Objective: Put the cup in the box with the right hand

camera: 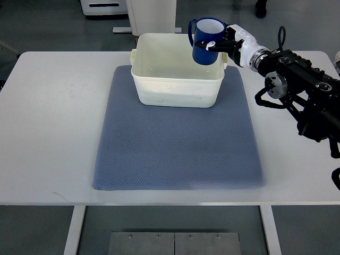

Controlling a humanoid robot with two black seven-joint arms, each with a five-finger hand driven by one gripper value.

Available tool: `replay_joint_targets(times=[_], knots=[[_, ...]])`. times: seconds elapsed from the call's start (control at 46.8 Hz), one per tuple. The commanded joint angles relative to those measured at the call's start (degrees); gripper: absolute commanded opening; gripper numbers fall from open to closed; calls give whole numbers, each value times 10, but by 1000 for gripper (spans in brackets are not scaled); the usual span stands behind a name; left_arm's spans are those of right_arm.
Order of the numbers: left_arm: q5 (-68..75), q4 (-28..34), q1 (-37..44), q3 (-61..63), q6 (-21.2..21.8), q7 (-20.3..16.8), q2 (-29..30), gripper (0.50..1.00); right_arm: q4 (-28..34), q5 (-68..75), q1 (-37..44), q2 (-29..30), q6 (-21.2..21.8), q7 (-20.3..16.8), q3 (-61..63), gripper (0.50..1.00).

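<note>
A blue cup with a white inside and a handle on its left hangs upright over the far right part of the white box. My right hand reaches in from the right edge and is shut on the cup's right side, black fingers wrapped round its wall. The box is a cream plastic tub with nothing visible inside, standing on the far end of a blue-grey mat. No left arm shows anywhere.
The mat lies in the middle of a white table. My black right forearm stretches over the table's far right. Beyond the table stand a white cabinet base and grey floor.
</note>
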Motion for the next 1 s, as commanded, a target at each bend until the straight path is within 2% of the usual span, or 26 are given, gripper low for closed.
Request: replay_joint_targets(times=[0.0,0.449,0.705,0.983], knots=[[0,0,0,-1,0,1,0,1000,0,0,-1,0,1,0,0,981],[0,0,0,0,0,0,0,1000,11,0,4,-16,3,3,13,993],[0,0,0,0,0,0,0,1000,26,18,-1,-67,5,34,54,993],[0,0,0,-1,0,0,0,1000,24,74,-47,-101,4,61,73,995]])
